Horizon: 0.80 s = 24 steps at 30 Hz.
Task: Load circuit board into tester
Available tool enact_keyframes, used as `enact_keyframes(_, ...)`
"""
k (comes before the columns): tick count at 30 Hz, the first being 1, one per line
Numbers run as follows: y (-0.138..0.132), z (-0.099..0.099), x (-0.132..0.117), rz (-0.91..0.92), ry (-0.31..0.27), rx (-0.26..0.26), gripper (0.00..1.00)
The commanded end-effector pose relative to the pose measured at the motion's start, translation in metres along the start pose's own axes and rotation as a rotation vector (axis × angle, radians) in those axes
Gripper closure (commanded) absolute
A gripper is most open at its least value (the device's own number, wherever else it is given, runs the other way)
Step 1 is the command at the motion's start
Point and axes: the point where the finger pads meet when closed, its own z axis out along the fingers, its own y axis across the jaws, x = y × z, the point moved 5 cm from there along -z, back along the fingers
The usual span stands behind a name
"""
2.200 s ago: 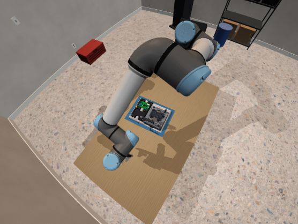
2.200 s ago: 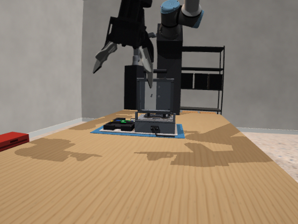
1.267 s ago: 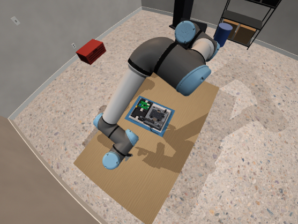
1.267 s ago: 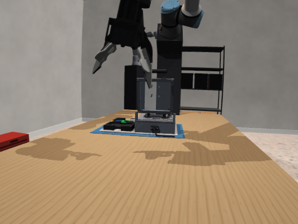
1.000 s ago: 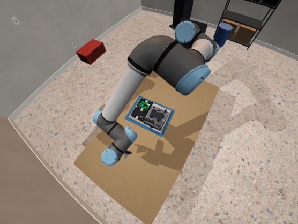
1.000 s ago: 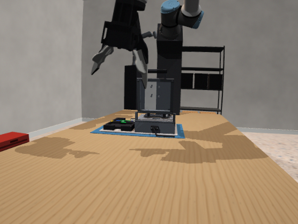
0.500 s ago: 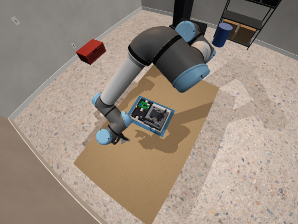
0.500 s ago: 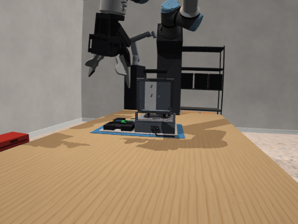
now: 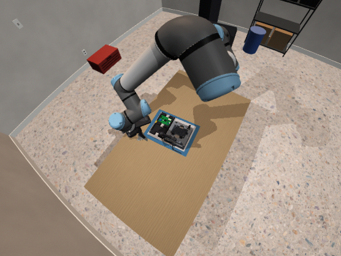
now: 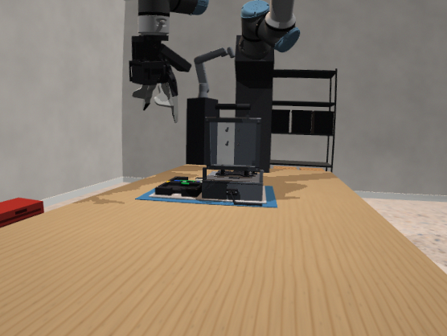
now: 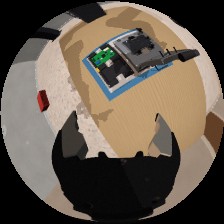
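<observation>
From the top view, we hold the black two-jaw end effector (image 9: 139, 136) (image 10: 161, 115) (image 11: 117, 112) released beside the black plastic tray (image 9: 157, 128) (image 10: 177, 188) (image 11: 114, 74), presumably to fetch the green circuit board (image 9: 165, 119) (image 10: 187, 182) (image 11: 103, 57).

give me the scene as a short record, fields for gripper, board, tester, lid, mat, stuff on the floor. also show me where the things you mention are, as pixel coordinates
gripper: open, nothing held, in the air off to the tray's side (image 9: 141, 138) (image 10: 161, 114) (image 11: 117, 119)
circuit board: green, in the black tray (image 9: 165, 119) (image 10: 187, 182) (image 11: 103, 56)
tray: black, beside the tester (image 9: 156, 127) (image 10: 177, 189) (image 11: 116, 73)
tester: no board loaded (image 9: 170, 131) (image 10: 213, 190) (image 11: 126, 48)
lid: raised, upright (image 10: 226, 146)
mat: blue, under tray and tester (image 9: 191, 149) (image 10: 271, 197) (image 11: 111, 95)
floor: red box (image 9: 103, 58) (image 10: 18, 209) (image 11: 43, 100); blue cylinder (image 9: 253, 41)
</observation>
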Motion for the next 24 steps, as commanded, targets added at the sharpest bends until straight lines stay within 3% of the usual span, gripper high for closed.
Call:
enact_keyframes(1,-0.030,0.000,0.022,0.090,0.003,-0.029,0.00)
enact_keyframes(13,-0.104,0.001,0.108,0.439,0.011,-0.126,0.00)
enact_keyframes(24,-0.132,-0.002,0.164,0.677,-0.012,-0.208,0.00)
